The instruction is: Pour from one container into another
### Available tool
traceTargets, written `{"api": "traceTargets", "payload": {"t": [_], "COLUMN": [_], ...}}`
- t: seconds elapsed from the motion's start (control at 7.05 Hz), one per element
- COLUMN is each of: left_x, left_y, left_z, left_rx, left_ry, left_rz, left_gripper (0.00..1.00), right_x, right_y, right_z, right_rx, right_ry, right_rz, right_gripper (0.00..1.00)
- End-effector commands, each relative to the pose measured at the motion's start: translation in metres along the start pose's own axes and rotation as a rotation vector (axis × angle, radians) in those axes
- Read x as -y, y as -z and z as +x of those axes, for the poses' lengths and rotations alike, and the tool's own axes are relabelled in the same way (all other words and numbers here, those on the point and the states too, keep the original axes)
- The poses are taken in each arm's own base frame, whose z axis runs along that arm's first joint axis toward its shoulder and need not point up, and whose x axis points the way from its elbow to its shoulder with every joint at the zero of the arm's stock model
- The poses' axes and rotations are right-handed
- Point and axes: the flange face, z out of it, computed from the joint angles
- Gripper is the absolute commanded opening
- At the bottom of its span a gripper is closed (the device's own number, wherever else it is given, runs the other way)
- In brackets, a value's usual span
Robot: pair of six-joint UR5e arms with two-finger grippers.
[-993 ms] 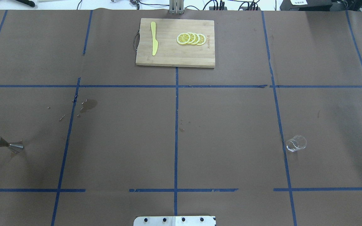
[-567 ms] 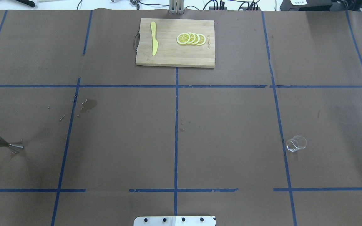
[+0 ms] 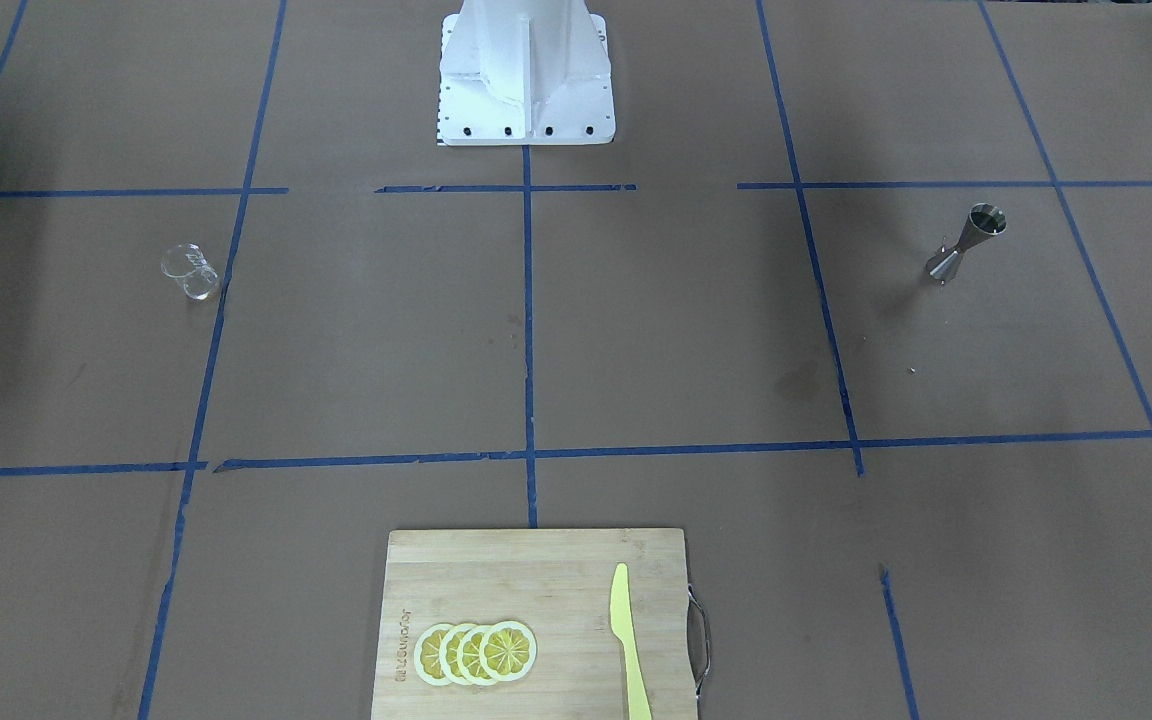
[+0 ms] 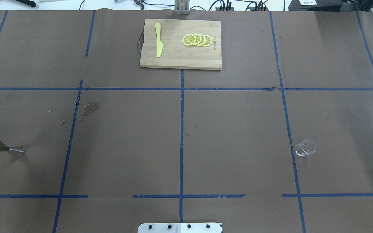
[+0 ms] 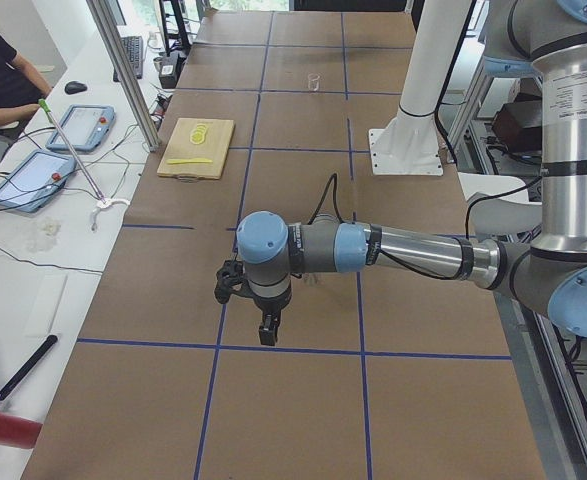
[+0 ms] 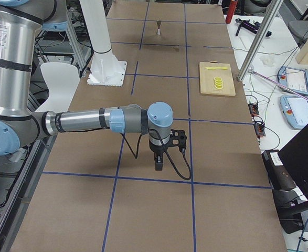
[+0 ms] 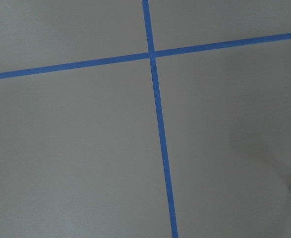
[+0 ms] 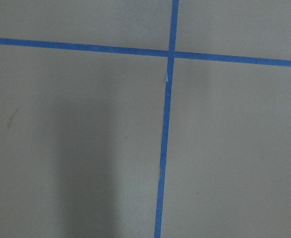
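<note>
The clear glass cup stands upright on the right half of the brown table, also seen in the front-facing view as the cup. The silver hourglass jigger stands at the far left, seen again as the jigger and far off as the jigger. Neither gripper appears in the overhead or front views. The left gripper hangs over the table's left end, fingers down. Over the right end the right gripper does the same. I cannot tell whether either is open or shut.
A wooden cutting board at the table's far side carries a yellow knife and lemon slices. A wet stain marks the paper. The robot's white base plate sits at the near edge. A person sits at a side table.
</note>
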Motion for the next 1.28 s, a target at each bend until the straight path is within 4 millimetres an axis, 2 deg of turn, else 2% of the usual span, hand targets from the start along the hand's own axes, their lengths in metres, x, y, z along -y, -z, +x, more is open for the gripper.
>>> {"api": "traceTargets", "payload": {"t": [0.0, 0.71, 1.13], "left_x": [-0.0008, -0.0006, -0.0007], "left_y": [-0.0013, 0.0002, -0.0003], "left_z": [-0.0011, 0.0003, -0.0002], "left_rx": [0.000, 0.000, 0.000], "left_ry": [0.000, 0.000, 0.001], "left_rz": [-0.001, 0.001, 0.000], "left_gripper": [1.00, 1.00, 1.00], "right_x": [0.0002, 0.0001, -0.0012], "right_y": [-0.0003, -0.0033, -0.0091], "right_z": [-0.0003, 0.0016, -0.0002], "right_rx": [0.000, 0.000, 0.083], "right_ry": [0.004, 0.002, -0.015], "right_rz": [0.000, -0.005, -0.016], "right_gripper": [1.00, 1.00, 1.00]}}
